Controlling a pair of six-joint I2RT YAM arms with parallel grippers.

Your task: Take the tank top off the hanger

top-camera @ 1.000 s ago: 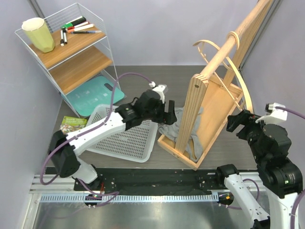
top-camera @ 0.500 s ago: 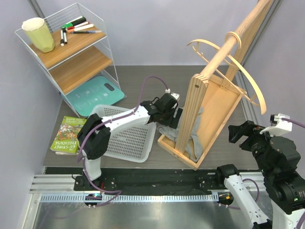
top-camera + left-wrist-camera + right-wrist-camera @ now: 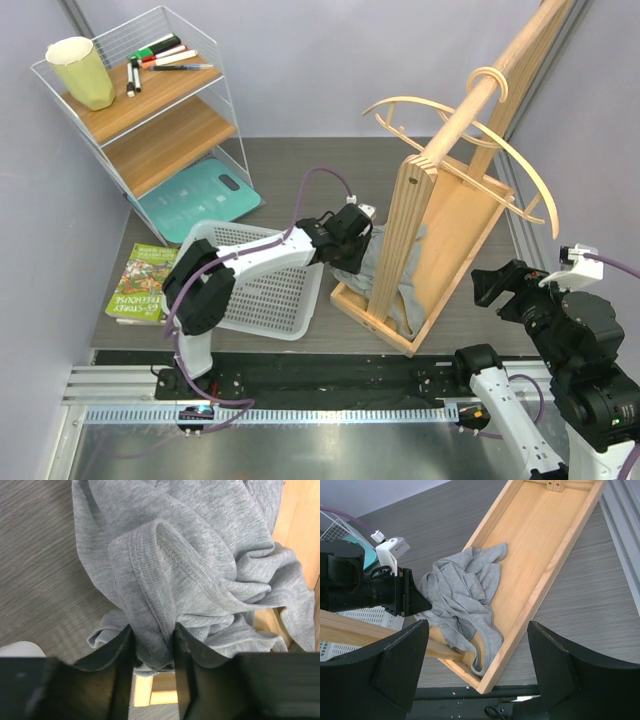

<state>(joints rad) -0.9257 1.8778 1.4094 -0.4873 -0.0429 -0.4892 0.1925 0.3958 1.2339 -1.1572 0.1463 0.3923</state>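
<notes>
— The left hand (image 3: 152, 641)?
— Clamped on a bunched fold of the tank top (image 3: 200, 555), both fingers pressing into the grey knit.
— Where does the top lie?
— Crumpled in the rack's wooden tray (image 3: 545, 555), spilling over its edge onto the counter (image 3: 600, 605).
— And the hanger?
— The hanger (image 3: 400, 100) hangs bare on the rail (image 3: 500, 70).
— The right hand (image 3: 477, 662)?
— Fingers wide apart, holding nothing, above the tray and well apart from the cloth.

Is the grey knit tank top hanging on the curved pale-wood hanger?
No, the grey tank top lies crumpled across the wooden tray, the hanger bare.
</notes>
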